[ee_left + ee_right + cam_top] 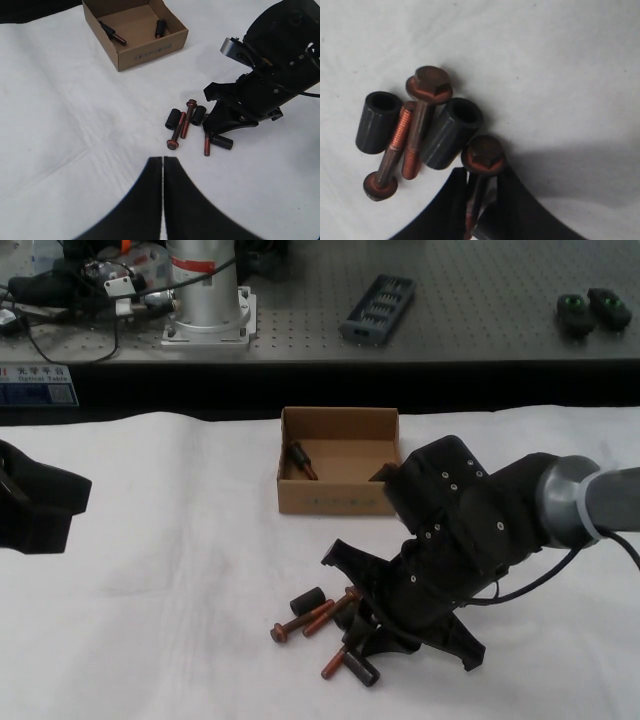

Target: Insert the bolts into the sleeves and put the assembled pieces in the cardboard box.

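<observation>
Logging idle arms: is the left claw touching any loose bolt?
Apart. The left wrist view shows white cloth between the left claw and the nearest bolt.

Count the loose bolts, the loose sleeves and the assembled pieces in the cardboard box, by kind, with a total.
Copper-coloured hex-head metal bolts, loose on the white cloth: 3
Black cylindrical sleeves, loose on the cloth: 3
Assembled bolt-in-sleeve pieces in the brown cardboard box: 2
Total: 8

High cam fwd-down; L wrist far, R wrist close; share bolts [303, 622]
</observation>
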`<action>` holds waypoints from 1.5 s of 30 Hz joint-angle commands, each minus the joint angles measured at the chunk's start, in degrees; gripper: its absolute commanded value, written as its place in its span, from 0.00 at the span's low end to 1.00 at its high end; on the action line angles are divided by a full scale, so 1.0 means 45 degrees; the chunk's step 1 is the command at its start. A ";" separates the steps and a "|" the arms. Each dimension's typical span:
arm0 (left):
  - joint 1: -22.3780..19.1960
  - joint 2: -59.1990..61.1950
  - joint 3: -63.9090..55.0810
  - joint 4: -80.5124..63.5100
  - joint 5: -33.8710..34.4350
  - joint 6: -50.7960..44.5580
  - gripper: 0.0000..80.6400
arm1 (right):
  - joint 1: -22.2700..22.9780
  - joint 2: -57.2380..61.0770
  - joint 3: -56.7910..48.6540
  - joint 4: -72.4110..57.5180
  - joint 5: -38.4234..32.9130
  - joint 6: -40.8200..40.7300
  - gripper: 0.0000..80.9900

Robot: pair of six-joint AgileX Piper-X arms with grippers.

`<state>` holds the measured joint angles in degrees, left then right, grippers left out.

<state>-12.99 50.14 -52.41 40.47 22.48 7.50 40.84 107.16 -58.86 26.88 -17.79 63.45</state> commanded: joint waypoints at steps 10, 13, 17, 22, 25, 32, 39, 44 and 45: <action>0.0031 -0.0136 -0.0015 -0.0096 -0.0068 0.0162 0.01 | -0.0039 0.0383 0.0094 0.0443 -0.0079 -0.0125 0.20; 0.0031 -0.0136 -0.0015 -0.0096 -0.0068 0.0162 0.01 | -0.0039 0.0383 0.0094 0.0443 0.0050 -0.0125 0.14; 0.0031 -0.0136 -0.0015 -0.0096 -0.0068 0.0162 0.01 | -0.0039 0.0383 0.0016 0.0468 -0.0022 -0.0887 0.02; 0.0031 -0.0136 -0.0015 -0.0096 -0.0068 0.0162 0.01 | -0.0039 0.0096 -0.0257 0.0447 0.0188 -0.1579 0.02; 0.0031 -0.0136 -0.0015 -0.0096 -0.0068 0.0162 0.01 | -0.0039 -0.0382 -0.0324 0.0544 0.0413 -0.2294 0.02; 0.0031 -0.0136 -0.0015 -0.0086 -0.0068 0.0760 0.01 | -0.0039 -0.2090 -0.0292 0.1124 0.0882 -0.3403 0.02; 0.0031 -0.0136 -0.0015 -0.0086 -0.0068 0.1151 0.01 | -0.0039 -0.4015 -0.0292 0.1648 0.1621 -0.4433 0.02; 0.0031 0.0371 -0.0015 0.0173 0.0615 0.1909 0.02 | -0.0039 -0.4829 -0.0292 0.2845 0.1839 -0.5595 0.02; 0.0031 0.0651 -0.0015 0.0334 0.0971 0.2202 0.06 | -0.0039 -0.4995 -0.0292 0.3100 0.1839 -0.5863 0.02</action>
<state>-12.99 50.66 -52.41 40.47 22.58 12.92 40.71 88.06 -60.00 36.21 -10.31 43.16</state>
